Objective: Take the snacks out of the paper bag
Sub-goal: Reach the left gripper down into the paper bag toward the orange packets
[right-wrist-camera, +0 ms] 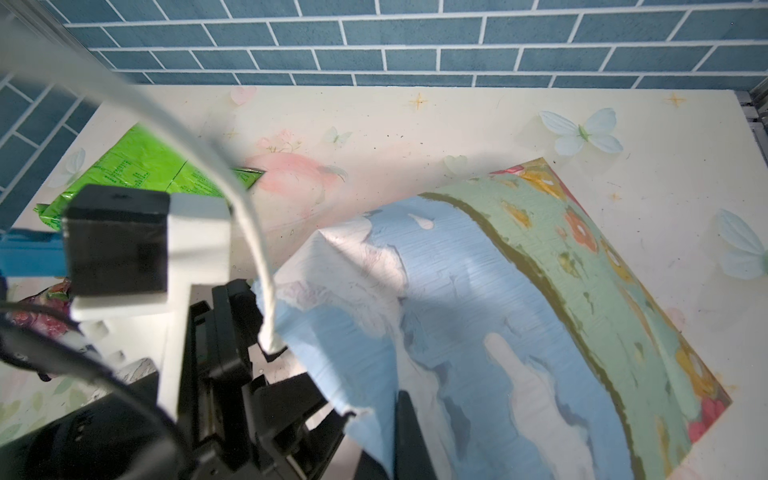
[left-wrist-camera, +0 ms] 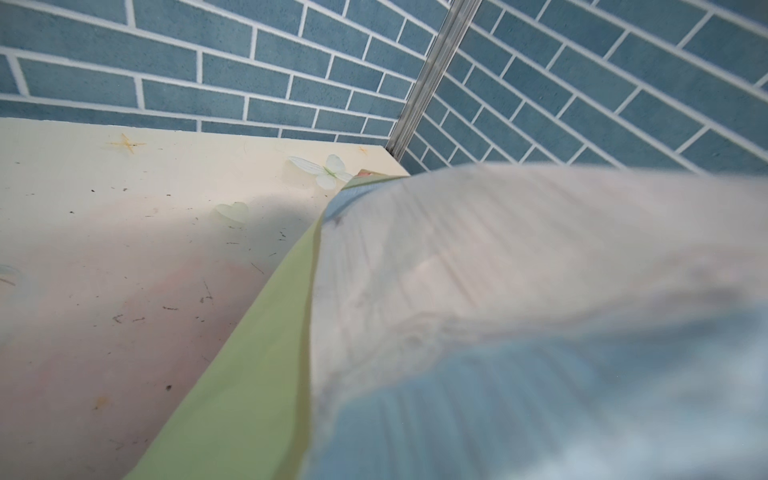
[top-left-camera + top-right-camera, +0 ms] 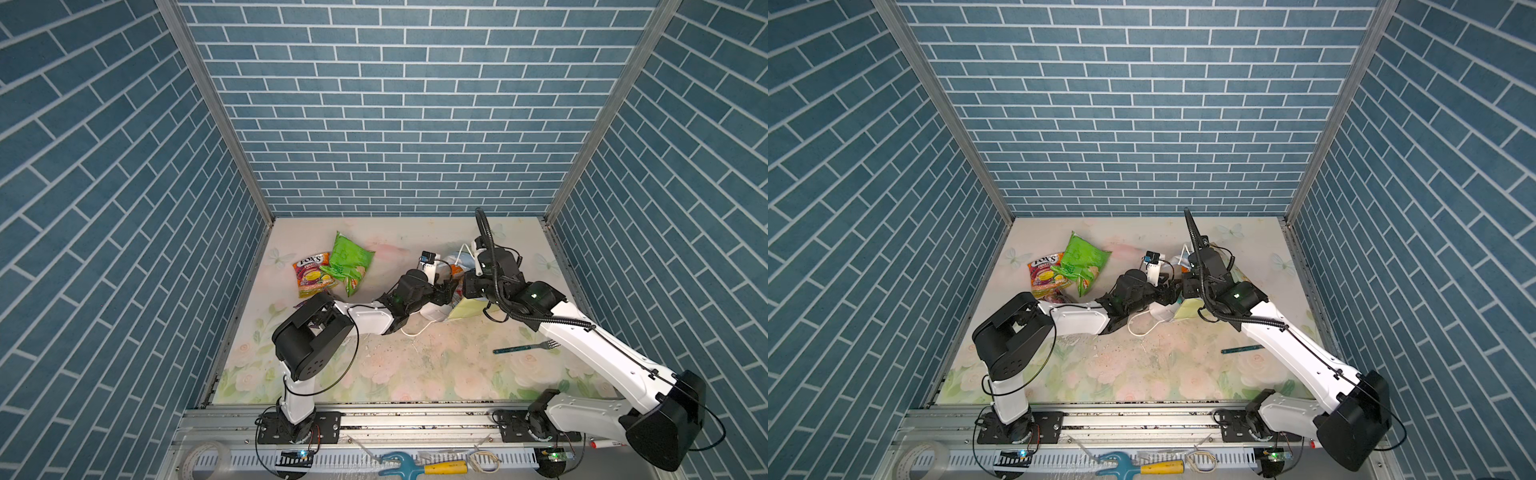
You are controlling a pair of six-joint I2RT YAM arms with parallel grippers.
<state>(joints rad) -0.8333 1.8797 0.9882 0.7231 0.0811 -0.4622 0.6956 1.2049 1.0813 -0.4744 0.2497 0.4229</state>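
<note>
Pastel sky-print paper bag (image 1: 478, 291) lay on its side, far right on surface (image 3: 415, 365) | right claw (image 3: 468, 286) clenched on upper panel, apparently propping the mouth open | left claw (image 3: 448, 291) was at mouth, grip state indeterminable | bright green crinkly chip packet (image 3: 349, 259) lay outside, far left

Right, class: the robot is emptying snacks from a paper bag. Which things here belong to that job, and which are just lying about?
Belong to the job:
paper bag
green chip bag
FOX'S candy packet

Just lying about:
teal-handled fork
tape roll
yellow-handled tool
</note>
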